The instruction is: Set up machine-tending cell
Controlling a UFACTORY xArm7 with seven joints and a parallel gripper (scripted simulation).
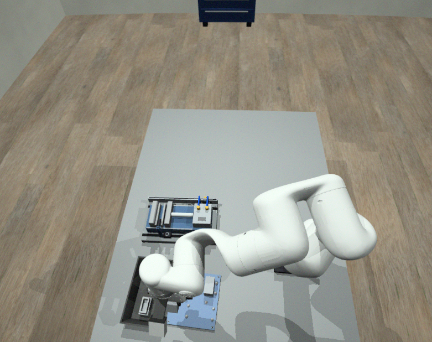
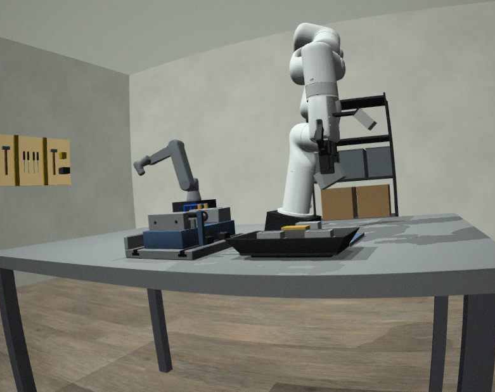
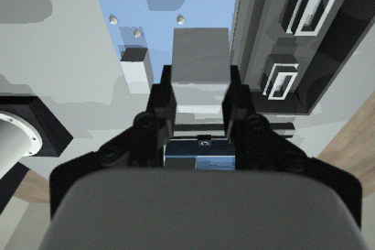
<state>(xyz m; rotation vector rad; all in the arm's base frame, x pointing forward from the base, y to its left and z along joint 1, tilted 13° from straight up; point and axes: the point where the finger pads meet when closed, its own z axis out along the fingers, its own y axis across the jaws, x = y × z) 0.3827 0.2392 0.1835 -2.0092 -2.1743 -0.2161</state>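
My gripper (image 3: 199, 81) is shut on a plain grey aluminium block (image 3: 200, 59) and holds it tilted, high in the air (image 2: 329, 177). Below it lies the blue infeed plate (image 3: 183, 0), close to its edge by the black outfeed tray (image 3: 293, 37). One aluminium blank (image 1: 209, 285) lies flat on the plate and also shows in the wrist view (image 3: 136, 66). A brass blank (image 2: 295, 227) shows past the tray; my arm hides it from above. Two finished parts (image 3: 316, 6) (image 3: 281, 82) lie pocket up in the tray. The vise (image 1: 181, 218) stands behind, open.
My arm's base (image 1: 282, 270) stands right of the plate. Small pins (image 1: 212, 318) stick up from the plate. Two blue hoses (image 1: 202, 200) rise from the vise's right end block. A shelf rack (image 2: 366, 156) and a second grey arm (image 2: 175, 169) stand beyond the table.
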